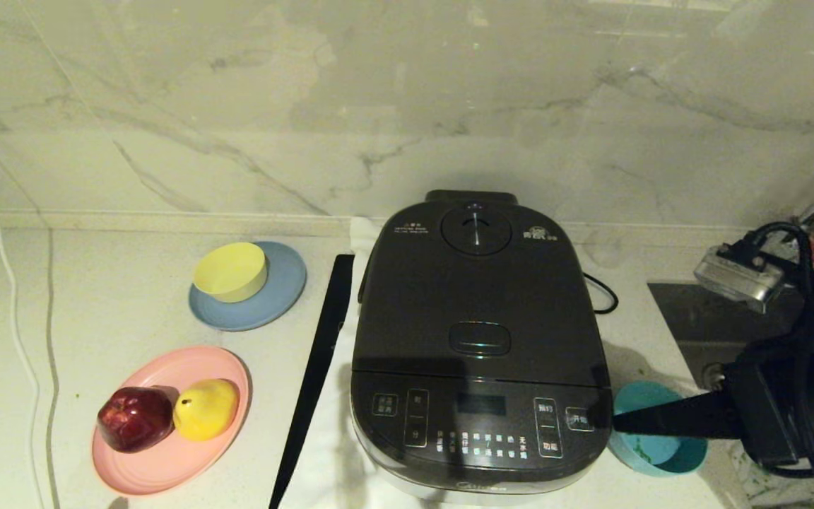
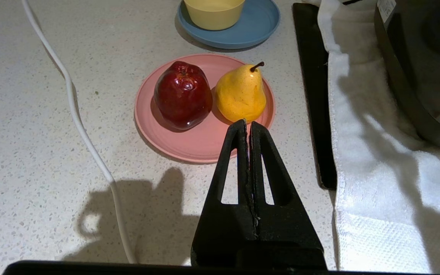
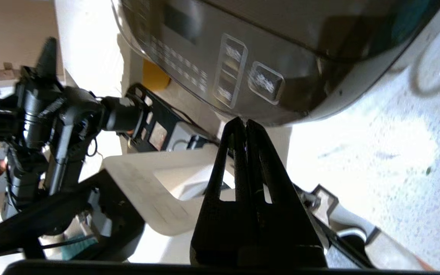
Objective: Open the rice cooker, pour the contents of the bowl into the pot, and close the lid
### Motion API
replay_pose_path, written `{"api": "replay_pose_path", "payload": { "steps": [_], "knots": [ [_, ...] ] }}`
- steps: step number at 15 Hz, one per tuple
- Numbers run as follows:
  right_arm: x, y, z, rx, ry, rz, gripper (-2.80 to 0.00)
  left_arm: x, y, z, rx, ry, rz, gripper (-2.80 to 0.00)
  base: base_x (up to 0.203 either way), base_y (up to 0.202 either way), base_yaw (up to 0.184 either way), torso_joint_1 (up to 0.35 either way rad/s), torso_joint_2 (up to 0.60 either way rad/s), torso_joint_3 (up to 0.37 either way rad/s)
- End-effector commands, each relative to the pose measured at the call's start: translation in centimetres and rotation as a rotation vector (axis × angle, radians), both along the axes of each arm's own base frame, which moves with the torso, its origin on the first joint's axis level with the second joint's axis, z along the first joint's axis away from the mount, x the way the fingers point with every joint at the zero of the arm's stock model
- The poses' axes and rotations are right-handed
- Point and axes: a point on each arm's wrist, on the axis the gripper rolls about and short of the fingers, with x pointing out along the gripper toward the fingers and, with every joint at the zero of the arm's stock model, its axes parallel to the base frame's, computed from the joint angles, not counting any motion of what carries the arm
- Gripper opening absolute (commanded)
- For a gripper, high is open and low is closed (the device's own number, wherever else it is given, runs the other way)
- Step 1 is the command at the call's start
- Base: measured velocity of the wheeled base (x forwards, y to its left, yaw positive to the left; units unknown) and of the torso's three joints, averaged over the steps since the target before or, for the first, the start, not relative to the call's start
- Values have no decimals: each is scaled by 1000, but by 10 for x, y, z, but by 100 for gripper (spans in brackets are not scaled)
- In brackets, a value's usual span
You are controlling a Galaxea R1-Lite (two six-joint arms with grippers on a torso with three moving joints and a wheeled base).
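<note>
The dark grey rice cooker stands mid-counter on a white towel, its lid down, so the pot is hidden. The release button and round vent face up. The teal bowl sits at the cooker's front right corner, partly covered by my right gripper. That gripper is shut and empty, slanting down with its tip at the cooker's right side, near the panel and the gripper tip. My left gripper is shut and empty, well above the counter before the pink plate.
A yellow bowl sits on a grey-blue plate. A pink plate carries an apple and a pear. A black strip lies along the towel. White cable at left, dark sink at right.
</note>
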Motion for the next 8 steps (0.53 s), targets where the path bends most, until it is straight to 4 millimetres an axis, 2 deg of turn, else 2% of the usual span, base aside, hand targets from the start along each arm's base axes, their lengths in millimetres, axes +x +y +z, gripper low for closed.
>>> {"api": "replay_pose_path", "payload": {
  "steps": [1, 5, 8],
  "knots": [
    [-1, 0, -8, -13, 30, 3, -280, 0, 0, -1, -1, 3, 0, -280, 0, 0, 0, 0, 0, 0],
    [-5, 1, -5, -7, 22, 17, -280, 0, 0, -1, -1, 3, 0, -280, 0, 0, 0, 0, 0, 0],
    [-1, 3, -8, -14, 34, 17, -280, 0, 0, -1, -1, 3, 0, -280, 0, 0, 0, 0, 0, 0]
  ]
}}
